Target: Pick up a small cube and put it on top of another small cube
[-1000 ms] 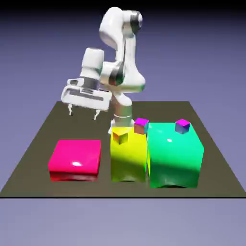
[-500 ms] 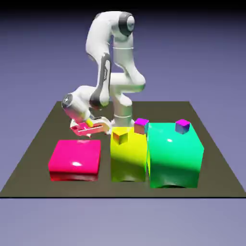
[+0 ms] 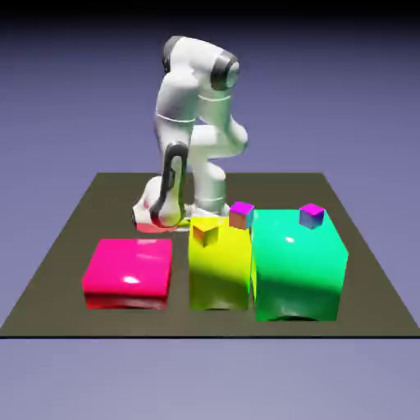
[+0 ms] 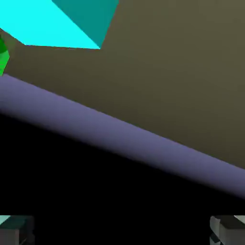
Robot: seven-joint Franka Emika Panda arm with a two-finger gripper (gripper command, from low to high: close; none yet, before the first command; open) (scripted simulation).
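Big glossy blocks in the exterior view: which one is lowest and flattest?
The glossy magenta block at the exterior view's left. It is a low slab, while the glossy yellow block and glossy green block beside it stand clearly taller.

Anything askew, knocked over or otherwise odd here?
Nothing looks upset. The pink block, yellow block and green block stand square, each small cube sitting flat. The cyan cube shows only in the hand view, on the table, clear of the open gripper.
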